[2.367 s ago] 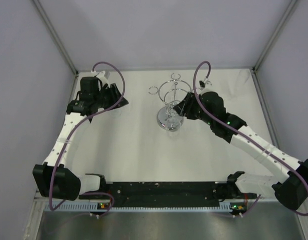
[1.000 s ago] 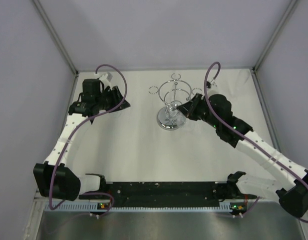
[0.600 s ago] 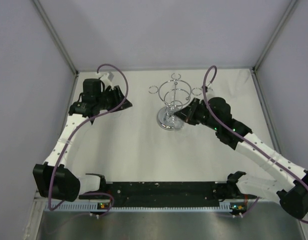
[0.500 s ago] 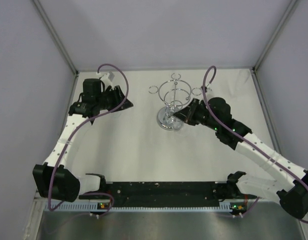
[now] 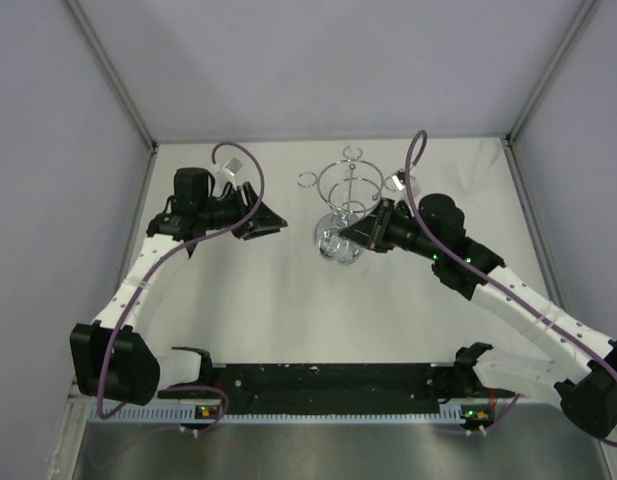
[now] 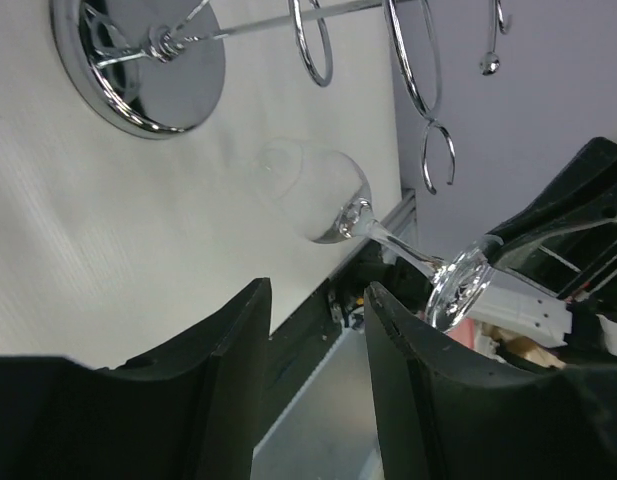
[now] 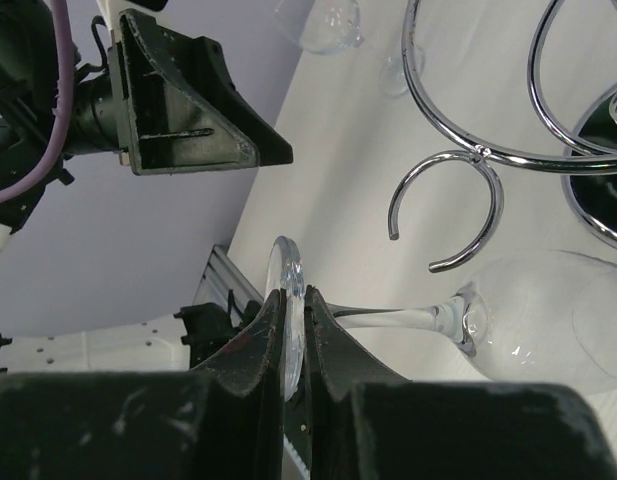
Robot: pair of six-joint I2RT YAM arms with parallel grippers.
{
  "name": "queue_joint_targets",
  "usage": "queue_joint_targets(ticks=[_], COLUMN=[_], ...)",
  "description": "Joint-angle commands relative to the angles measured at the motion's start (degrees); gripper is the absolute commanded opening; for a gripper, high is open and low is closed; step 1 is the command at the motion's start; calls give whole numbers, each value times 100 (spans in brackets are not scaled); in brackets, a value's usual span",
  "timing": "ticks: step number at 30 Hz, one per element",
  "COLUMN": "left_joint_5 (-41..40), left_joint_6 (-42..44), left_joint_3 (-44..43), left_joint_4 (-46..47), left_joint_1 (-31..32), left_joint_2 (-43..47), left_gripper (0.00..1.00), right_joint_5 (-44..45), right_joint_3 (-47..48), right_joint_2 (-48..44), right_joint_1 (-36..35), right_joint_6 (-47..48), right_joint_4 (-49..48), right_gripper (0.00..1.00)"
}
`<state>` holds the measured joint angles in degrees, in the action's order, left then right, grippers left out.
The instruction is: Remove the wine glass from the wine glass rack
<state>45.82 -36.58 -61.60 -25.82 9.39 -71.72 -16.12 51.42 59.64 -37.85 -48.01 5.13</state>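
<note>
Swinging in from the far left since a second ago, the left hand (image 5: 271,222) now points right toward the wine glass rack (image 5: 348,185), nearer the middle of the desk (image 5: 288,310). The right hand (image 5: 360,232) has edged slightly left and nearer.

The right hand is closed tight on the wine glass (image 6: 318,192), gripping its round foot, which shows edge-on between the two fingers in the right wrist view. The glass is held upside down, tilted: foot at the hand, stem and bowl reaching down toward the rack's round mirrored base. It hangs on no arm. Its stem passes just below one open ring without touching, and from above the bowl overlaps the base. Whether the bowl touches the desk cannot be told.

The left hand is roughly half open, with nothing between its fingers – it sits left of the rack, well apart from the glass.

The rack stands upright at the far middle of the desk, its curved chrome arms spread around the central post.
</note>
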Motion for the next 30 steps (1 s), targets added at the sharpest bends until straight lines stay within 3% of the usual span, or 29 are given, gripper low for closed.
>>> queue_joint_targets(ticks=[1, 13, 30], left_joint_5=[1234, 1623, 1719], left_joint_6=[-1261, -2977, -3848], left_joint_3=[402, 1229, 1704], left_joint_4=[1139, 1817, 2529], left_joint_1=[54, 397, 617], left_joint_2=[150, 334, 633], left_gripper=[48, 51, 51], right_joint_5=[-251, -278, -383], right_joint_3=[457, 887, 1195], right_joint_2=[-163, 135, 663], right_joint_1=[-153, -759, -1374], right_joint_6=[230, 1038, 1760], right_joint_4=[-636, -715, -1084], right_gripper=[0, 0, 0])
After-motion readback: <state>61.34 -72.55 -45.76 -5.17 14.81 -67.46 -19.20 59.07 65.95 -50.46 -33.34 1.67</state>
